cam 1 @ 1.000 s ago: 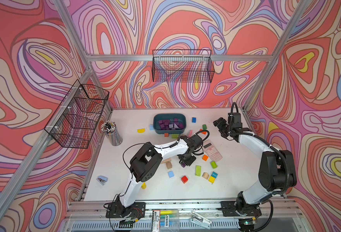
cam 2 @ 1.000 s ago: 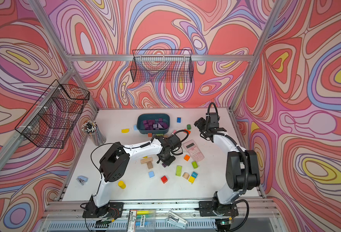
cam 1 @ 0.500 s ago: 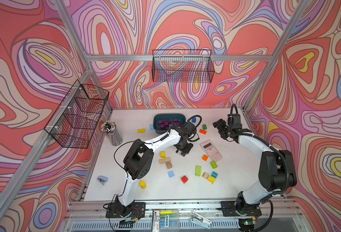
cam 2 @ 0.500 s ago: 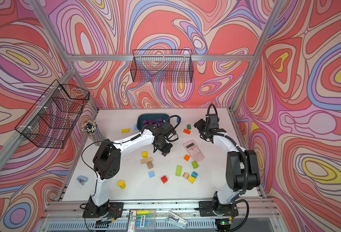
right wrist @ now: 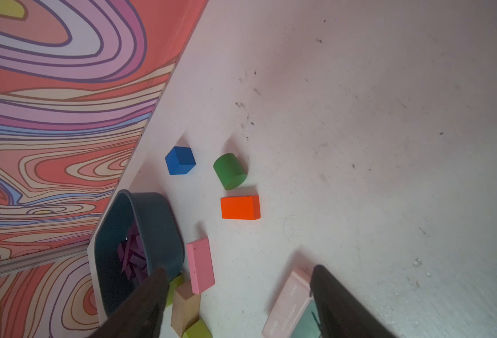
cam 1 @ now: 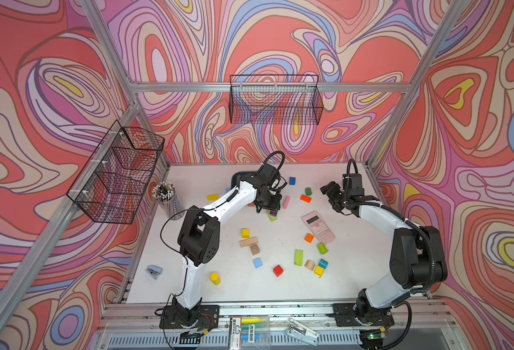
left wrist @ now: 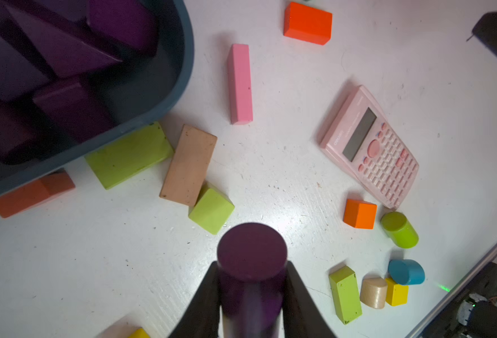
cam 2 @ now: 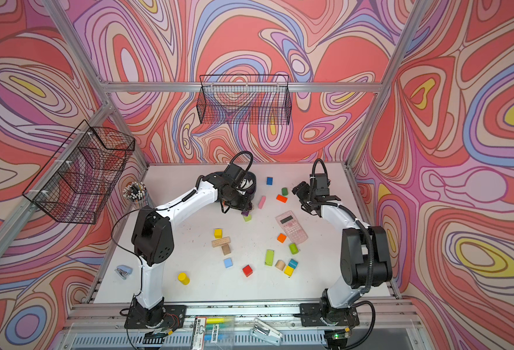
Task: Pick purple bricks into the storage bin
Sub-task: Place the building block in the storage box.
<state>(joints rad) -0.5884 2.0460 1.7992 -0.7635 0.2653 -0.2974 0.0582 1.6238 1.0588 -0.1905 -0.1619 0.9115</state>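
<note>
1. The left gripper [left wrist: 251, 273] has its jaws clamped on a dark-purple wooden cylinder [left wrist: 251, 254], with one black finger against each side of its round body.
2. The cylinder is over the bare white tabletop [left wrist: 270, 152], not over the tub.
3. The storage bin [left wrist: 182, 73], a dark teal-blue plastic tub with rounded corners, lies beyond the jaw tips and off to one side, apart from the cylinder.
4. Inside it the purple bricks [left wrist: 56, 49], dark-purple wooden wedges and bars, lie piled against each other.
5. Just ahead of the jaw tips sits a lime-green wooden cube [left wrist: 212, 209]. It touches a tan wooden block [left wrist: 188, 165], and beyond that a lime-green oblong block [left wrist: 128, 155] rests against the bin's wall.
6. Farther ahead lies a pale pink wooden bar [left wrist: 240, 85]. A pink plastic calculator [left wrist: 370, 146] lies off to the side away from the bin.
7. The right gripper [right wrist: 238, 269] has its jaws spread wide with nothing between them. The bin lies just past one finger and the calculator beside the other.
</note>
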